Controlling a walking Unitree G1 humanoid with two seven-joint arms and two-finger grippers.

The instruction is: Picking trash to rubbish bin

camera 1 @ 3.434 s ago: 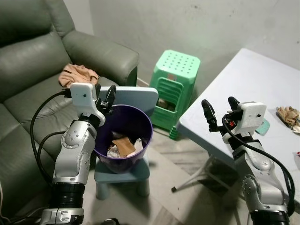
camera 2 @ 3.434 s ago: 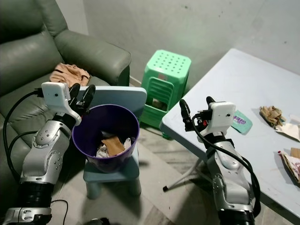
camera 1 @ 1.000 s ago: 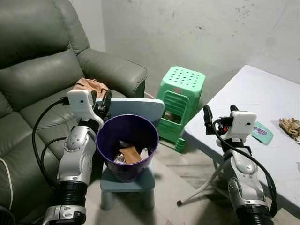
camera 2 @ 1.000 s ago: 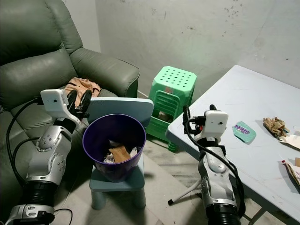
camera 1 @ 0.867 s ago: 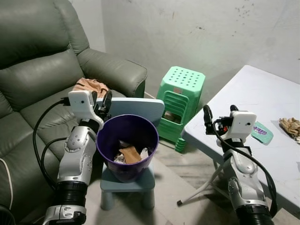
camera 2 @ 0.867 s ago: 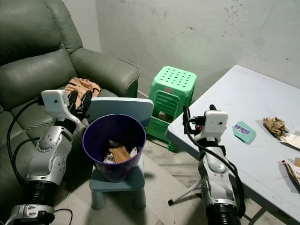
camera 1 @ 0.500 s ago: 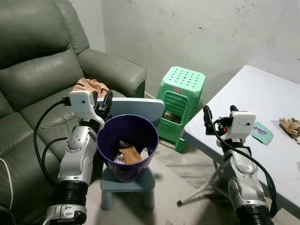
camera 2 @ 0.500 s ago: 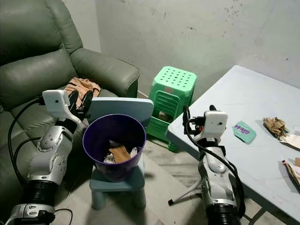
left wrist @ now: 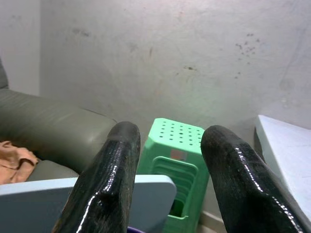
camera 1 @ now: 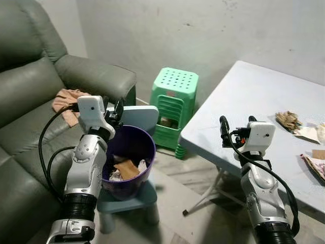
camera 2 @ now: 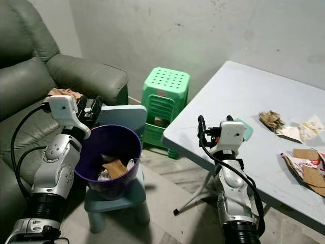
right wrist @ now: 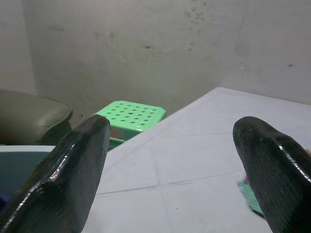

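Sitting on a small blue stool [camera 1: 133,199], the purple bin [camera 1: 133,150] holds crumpled trash [camera 1: 127,169]. Just left of its far rim, the left end effector [camera 1: 112,109] hovers, fingers apart and empty. Over the counter's [camera 1: 254,96] near edge, the right end effector [camera 1: 236,125] is likewise spread; more trash [camera 2: 271,120] lies far right.
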